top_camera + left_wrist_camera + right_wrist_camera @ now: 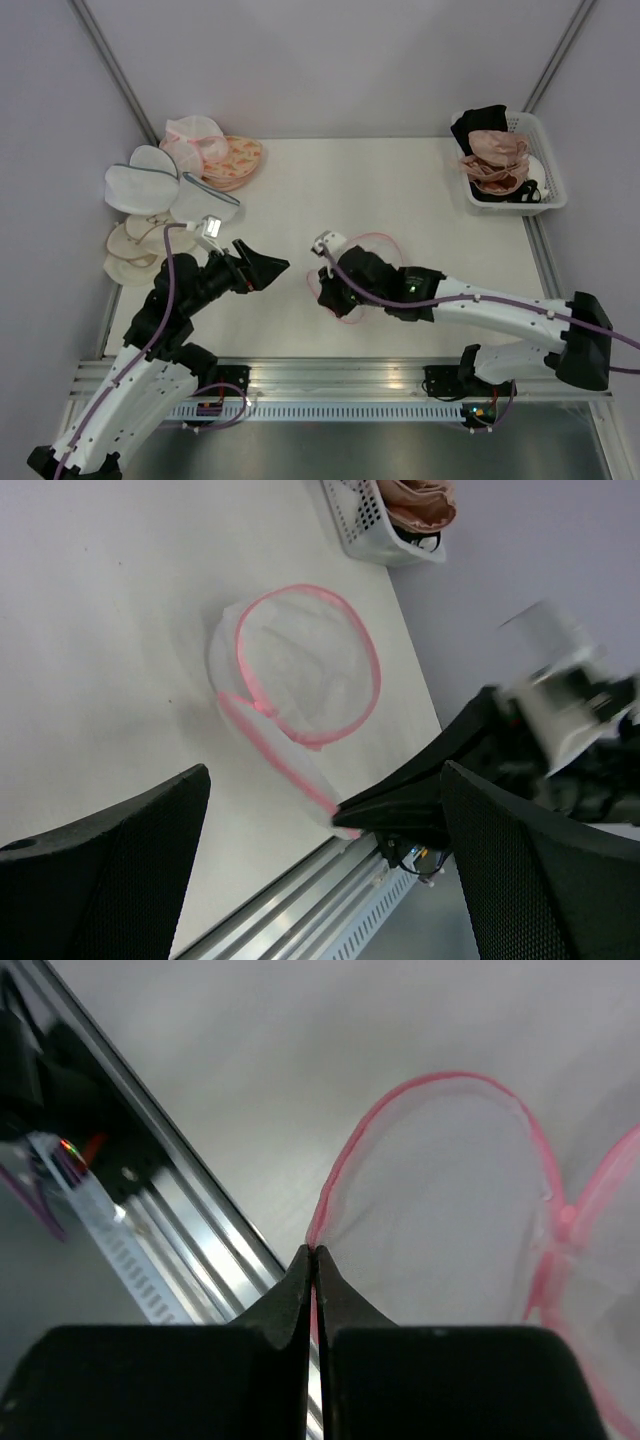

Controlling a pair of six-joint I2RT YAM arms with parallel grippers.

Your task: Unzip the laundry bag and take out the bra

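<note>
The laundry bag (300, 670) lies unzipped at mid-table, its two white mesh halves with pink rims spread open. Only white mesh shows inside. My right gripper (328, 300) covers most of it in the top view and is shut on the pink rim (325, 1210) of the near half; the left wrist view shows this pinch too (345, 818). My left gripper (272, 272) is open and empty, hovering left of the bag and pointing at it. A pale peach-pink bra (497, 145) lies on top in the white basket (548, 190) at the far right.
The basket also holds a darker pink bra and a black garment (478, 122). At the far left lies a pile: white mesh bags with blue-grey trim (140, 185), an orange-patterned pouch (235, 160), a pink-rimmed mesh pouch (193, 138). A metal rail (330, 375) runs along the near edge.
</note>
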